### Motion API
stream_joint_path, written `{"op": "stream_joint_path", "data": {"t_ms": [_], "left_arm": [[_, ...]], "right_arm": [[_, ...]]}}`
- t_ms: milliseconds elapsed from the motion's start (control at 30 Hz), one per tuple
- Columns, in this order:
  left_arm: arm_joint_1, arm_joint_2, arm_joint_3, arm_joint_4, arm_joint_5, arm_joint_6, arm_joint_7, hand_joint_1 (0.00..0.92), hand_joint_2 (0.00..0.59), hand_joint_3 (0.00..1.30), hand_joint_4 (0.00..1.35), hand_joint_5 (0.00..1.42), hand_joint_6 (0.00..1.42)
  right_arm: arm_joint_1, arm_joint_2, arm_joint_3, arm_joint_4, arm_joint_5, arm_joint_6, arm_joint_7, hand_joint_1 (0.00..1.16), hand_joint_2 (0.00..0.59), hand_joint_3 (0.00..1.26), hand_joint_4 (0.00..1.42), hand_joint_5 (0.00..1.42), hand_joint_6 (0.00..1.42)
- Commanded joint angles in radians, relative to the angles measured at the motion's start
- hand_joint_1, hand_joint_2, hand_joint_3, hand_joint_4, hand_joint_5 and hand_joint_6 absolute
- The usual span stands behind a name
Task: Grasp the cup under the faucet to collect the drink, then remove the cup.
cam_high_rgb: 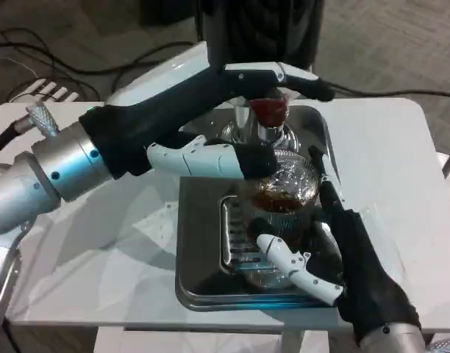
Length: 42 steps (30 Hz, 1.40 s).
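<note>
Two robot hands work at a drink dispenser on a white tabletop (pixel 401 169).

The right robot hand (pixel 324 257) wraps a clear cup (pixel 278 213), holding brown drink, under the faucet (pixel 269 118) on a steel tray (pixel 199 243). The left robot hand (pixel 210 125) reaches the red-knobbed tap; its grip is unclear. No writing is legible. The tray's front edge lies close to the tabletop edge, with bare surface on both sides.
</note>
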Motion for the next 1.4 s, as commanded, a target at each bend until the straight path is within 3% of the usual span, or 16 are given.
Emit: {"op": "stream_joint_path", "data": {"t_ms": [33, 567, 967, 1400], "left_arm": [[0.031, -0.005, 0.027, 0.010, -0.010, -0.002, 0.008, 0.069, 0.067, 0.27, 0.19, 0.15, 0.26], [0.022, -0.037, 0.121, -0.018, -0.067, 0.005, 0.043, 0.164, 0.115, 0.23, 0.15, 0.15, 0.24], [0.032, -0.027, 0.126, -0.041, -0.070, 0.021, 0.036, 0.173, 0.123, 0.24, 0.16, 0.16, 0.24], [0.039, -0.015, 0.157, -0.075, -0.084, 0.036, 0.039, 0.195, 0.136, 0.23, 0.15, 0.16, 0.23]], "right_arm": [[0.003, 0.021, 0.013, 0.014, -0.005, 0.012, -0.023, 0.59, 0.266, 0.00, 0.00, 0.00, 0.18], [-0.027, 0.060, 0.028, 0.060, -0.018, 0.016, -0.082, 0.59, 0.256, 0.00, 0.00, 0.00, 0.17], [-0.027, 0.064, 0.031, 0.070, -0.010, 0.027, -0.089, 0.59, 0.256, 0.00, 0.00, 0.00, 0.15], [-0.054, 0.075, 0.065, 0.097, -0.003, 0.037, -0.102, 0.58, 0.253, 0.00, 0.00, 0.00, 0.16]]}}
